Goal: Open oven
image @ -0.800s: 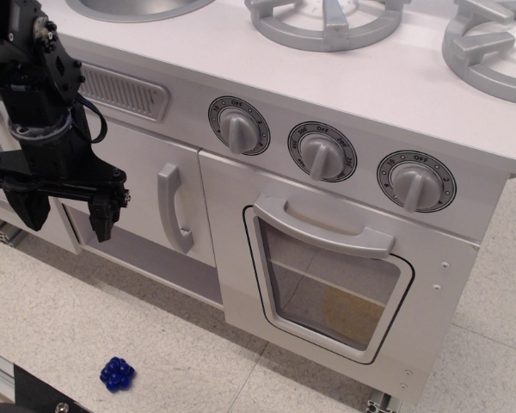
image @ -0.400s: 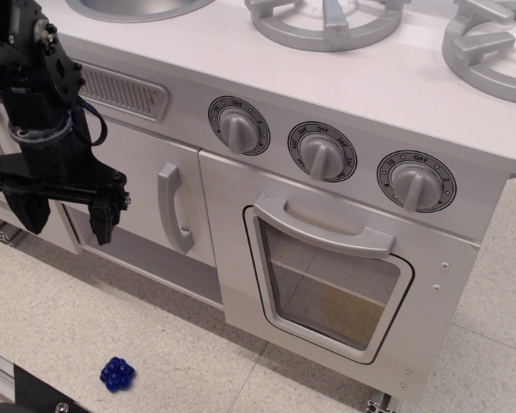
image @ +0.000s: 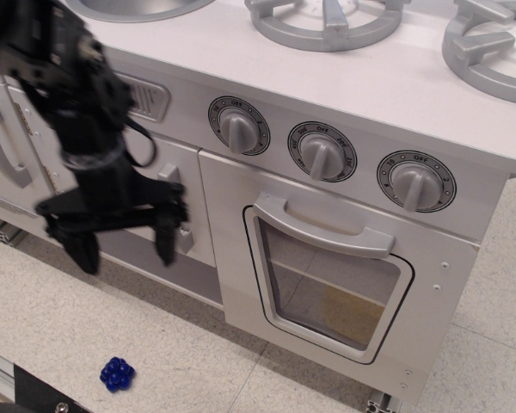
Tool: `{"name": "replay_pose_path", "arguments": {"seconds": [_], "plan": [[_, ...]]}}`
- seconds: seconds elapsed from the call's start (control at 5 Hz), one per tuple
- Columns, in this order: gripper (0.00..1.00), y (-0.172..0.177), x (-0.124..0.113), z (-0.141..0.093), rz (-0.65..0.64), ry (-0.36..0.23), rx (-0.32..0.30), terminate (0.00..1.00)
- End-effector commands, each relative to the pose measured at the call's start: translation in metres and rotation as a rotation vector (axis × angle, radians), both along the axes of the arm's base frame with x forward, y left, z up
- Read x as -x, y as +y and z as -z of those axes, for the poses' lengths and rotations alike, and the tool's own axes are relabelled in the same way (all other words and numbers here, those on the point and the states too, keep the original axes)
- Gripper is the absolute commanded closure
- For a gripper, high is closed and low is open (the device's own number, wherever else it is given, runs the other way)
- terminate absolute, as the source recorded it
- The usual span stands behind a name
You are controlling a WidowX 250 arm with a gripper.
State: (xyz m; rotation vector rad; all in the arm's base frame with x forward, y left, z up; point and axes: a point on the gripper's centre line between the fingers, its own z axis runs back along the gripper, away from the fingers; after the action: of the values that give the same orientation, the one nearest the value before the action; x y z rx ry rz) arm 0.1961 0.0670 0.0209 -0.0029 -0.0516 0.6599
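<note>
White toy-kitchen oven [image: 335, 284] at centre right, door closed: smooth matte panel, rounded clear window [image: 327, 288], wide horizontal bar handle [image: 325, 225] along the top of the window. Above, three round grey dials [image: 322, 155] in dark rings, each marked "OFF" at the top. On the far countertop, grey ring-shaped burners [image: 331, 21]. At left, black gripper [image: 120, 245], motion-blurred, fingers spread and pointing down, holding nothing, in front of the plain cabinet door [image: 146, 185]. Slotted grey vent [image: 150, 96] just behind the arm. Near left, on the speckled tile floor [image: 198, 361], a small knobbly blue object [image: 117, 373].
</note>
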Motion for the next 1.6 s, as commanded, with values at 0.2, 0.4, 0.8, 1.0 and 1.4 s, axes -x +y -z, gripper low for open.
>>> {"name": "replay_pose_path", "arguments": {"seconds": [0.2, 0.4, 0.8, 1.0, 1.4], "plan": [[0.00, -0.053, -0.047, -0.007, -0.394, -0.193, 0.139, 0.00], [0.00, -0.050, -0.058, -0.007, -0.462, -0.246, 0.212, 0.00], [0.00, -0.044, -0.085, 0.014, -0.551, -0.269, 0.287, 0.00], [0.00, -0.051, -0.094, 0.018, -0.568, -0.272, 0.317, 0.00], [0.00, -0.062, -0.102, 0.024, -0.558, -0.272, 0.341, 0.00]]}}
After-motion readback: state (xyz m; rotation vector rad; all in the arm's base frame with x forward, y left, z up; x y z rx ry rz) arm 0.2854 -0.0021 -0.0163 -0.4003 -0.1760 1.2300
